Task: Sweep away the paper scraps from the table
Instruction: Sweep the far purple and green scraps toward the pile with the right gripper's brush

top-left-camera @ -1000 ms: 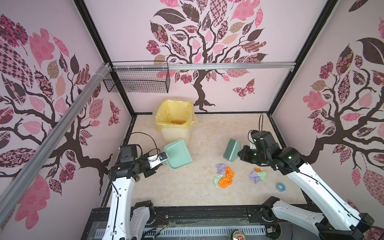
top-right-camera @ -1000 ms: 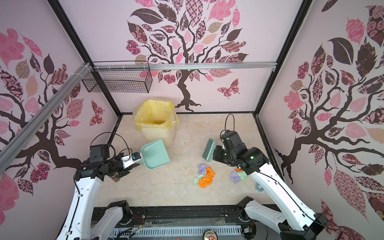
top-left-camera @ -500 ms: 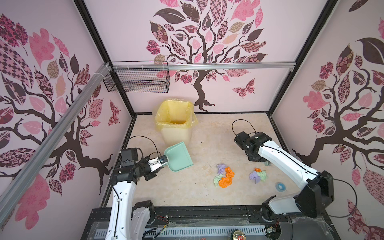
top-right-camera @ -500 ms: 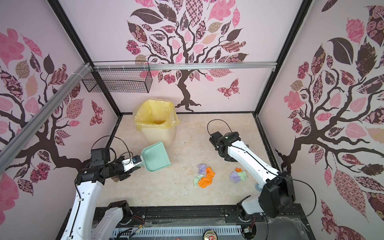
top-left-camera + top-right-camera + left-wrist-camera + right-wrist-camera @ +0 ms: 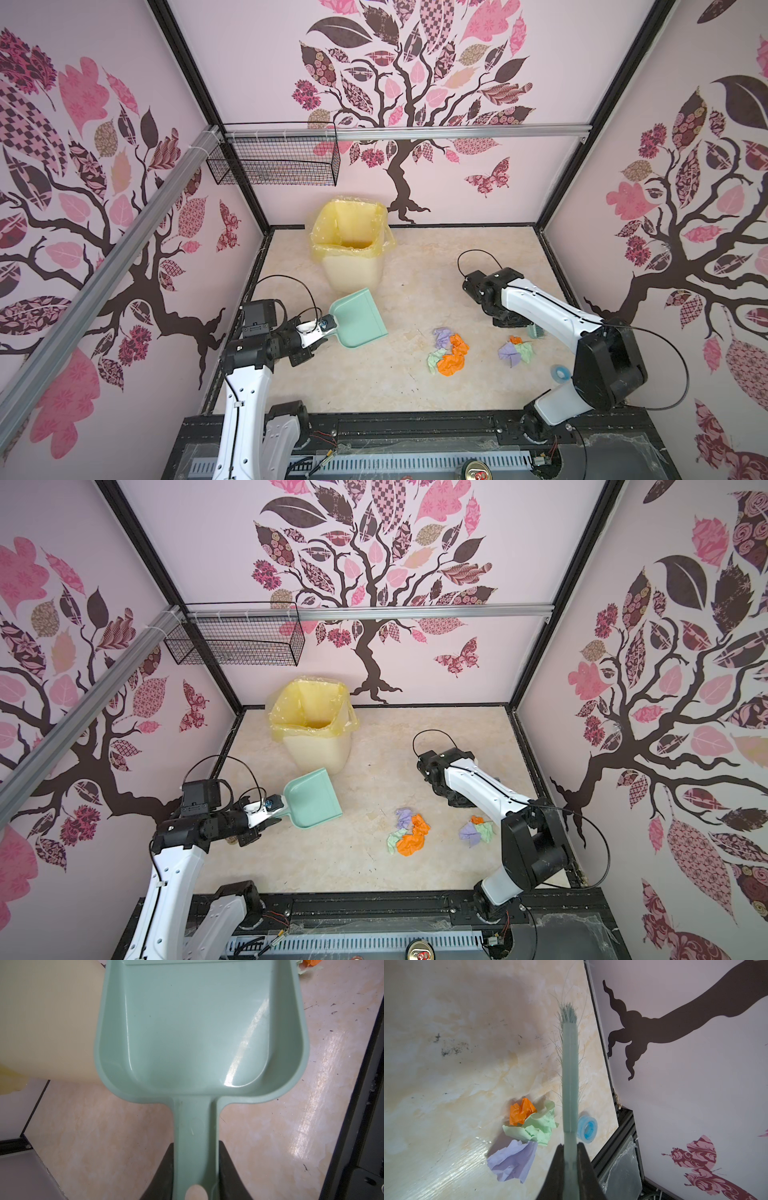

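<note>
Bright, even light from above. Glare streaks the tabletop (image 5: 301, 1126) beside my left fingers (image 5: 164, 1178) and glints inside the dustpan (image 5: 245, 1047). My right fingers (image 5: 556, 1178) and the brush (image 5: 571, 1084) blur close-up, soft shadow ahead. Top views bow at edges.

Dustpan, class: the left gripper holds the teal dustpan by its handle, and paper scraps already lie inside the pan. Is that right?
No. The left gripper does hold the dustpan by its handle, but the left wrist view shows the pan empty; the paper scraps lie on the table.
</note>
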Robot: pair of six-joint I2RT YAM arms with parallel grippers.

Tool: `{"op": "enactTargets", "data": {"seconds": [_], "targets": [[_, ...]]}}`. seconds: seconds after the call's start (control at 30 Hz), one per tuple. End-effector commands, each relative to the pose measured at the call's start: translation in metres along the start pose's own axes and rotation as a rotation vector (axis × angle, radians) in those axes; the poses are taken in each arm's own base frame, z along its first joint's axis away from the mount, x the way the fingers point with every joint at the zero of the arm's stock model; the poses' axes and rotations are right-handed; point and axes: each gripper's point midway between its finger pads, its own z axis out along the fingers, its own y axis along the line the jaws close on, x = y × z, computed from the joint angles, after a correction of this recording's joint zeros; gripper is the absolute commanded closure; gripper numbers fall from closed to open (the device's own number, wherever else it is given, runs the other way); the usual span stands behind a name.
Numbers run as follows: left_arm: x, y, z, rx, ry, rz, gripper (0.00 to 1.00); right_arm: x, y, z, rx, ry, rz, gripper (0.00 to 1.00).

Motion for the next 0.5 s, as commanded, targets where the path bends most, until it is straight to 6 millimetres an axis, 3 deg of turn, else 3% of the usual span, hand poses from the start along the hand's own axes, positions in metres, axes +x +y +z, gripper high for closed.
{"op": "enactTargets", "data": {"seconds": [0.0,0.1,0.23,0.47], "targets": [[-0.003,-0.008,0.005,0.037,-0.037,-0.010,1.00,0.007,-0.004,0.001,0.036,0.042,-0.008,1.00],[-0.004,-0.010,0.006,0.049,-0.047,-0.004,1.00,0.017,-0.004,0.005,0.037,0.079,-0.025,1.00],[-0.001,-0.012,0.009,0.056,-0.043,0.016,1.00,0.047,0.001,0.018,0.029,0.161,-0.057,1.00],[-0.003,-0.016,0.009,0.074,-0.059,0.025,1.00,0.065,0.017,0.015,0.025,0.203,-0.081,1.00]]}}
